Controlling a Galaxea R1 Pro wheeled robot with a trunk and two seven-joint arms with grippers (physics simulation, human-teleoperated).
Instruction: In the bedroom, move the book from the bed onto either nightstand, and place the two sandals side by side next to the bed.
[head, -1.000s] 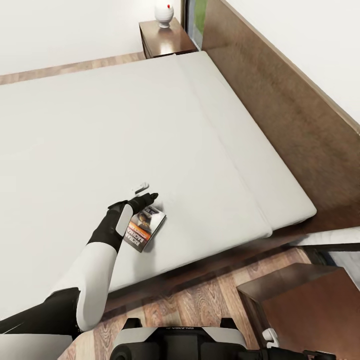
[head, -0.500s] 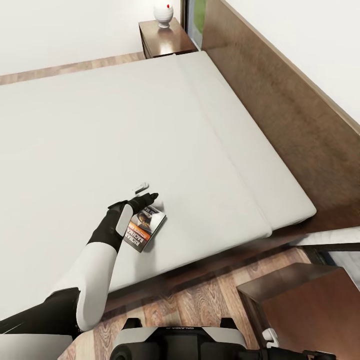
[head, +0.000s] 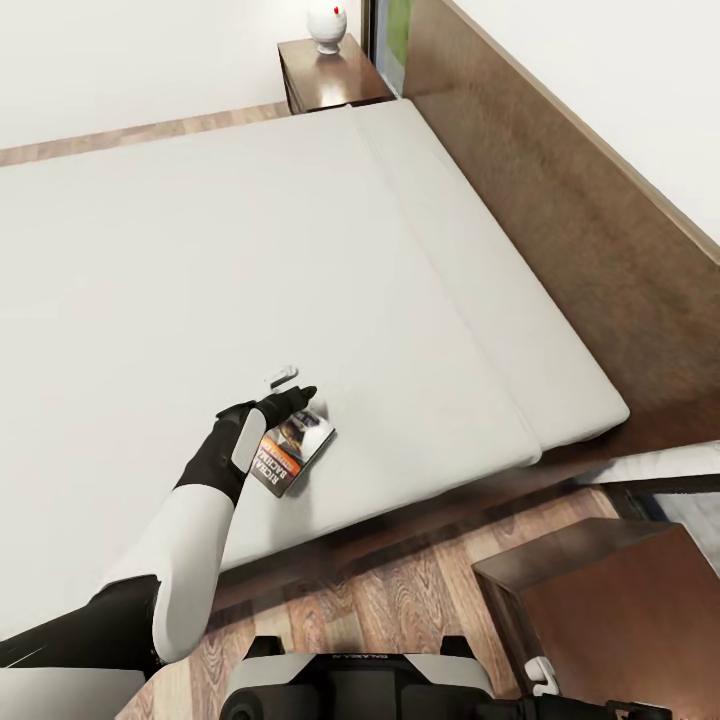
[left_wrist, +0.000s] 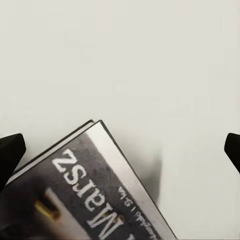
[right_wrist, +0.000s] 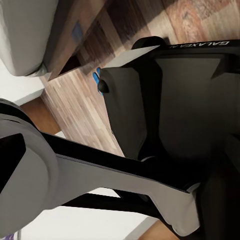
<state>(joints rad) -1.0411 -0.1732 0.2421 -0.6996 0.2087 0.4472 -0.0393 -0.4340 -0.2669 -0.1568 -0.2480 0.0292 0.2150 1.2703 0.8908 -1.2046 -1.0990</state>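
Observation:
The book (head: 293, 453) lies flat on the light-grey mattress of the bed (head: 250, 230), close to its near edge, orange band and white lettering up. My left gripper (head: 292, 400) hovers over the book's far end. In the left wrist view the book (left_wrist: 85, 195) has one corner between the black fingertips (left_wrist: 11, 154), which stand wide apart, so the left gripper (left_wrist: 120, 150) is open and touches nothing. A sliver of a blue sandal (right_wrist: 96, 77) shows on the floor in the right wrist view. The right gripper's finger (right_wrist: 11, 160) sits at the frame edge, spread.
A nightstand (head: 335, 80) with a white egg-shaped object (head: 327, 25) stands at the bed's far corner. A second nightstand (head: 610, 610) is near my right side. The dark headboard (head: 560, 200) runs along the right. A small white piece is part of the left gripper.
The head view has shifted slightly, so the near nightstand sits higher in the picture. The book lies still. The left arm holds its place.

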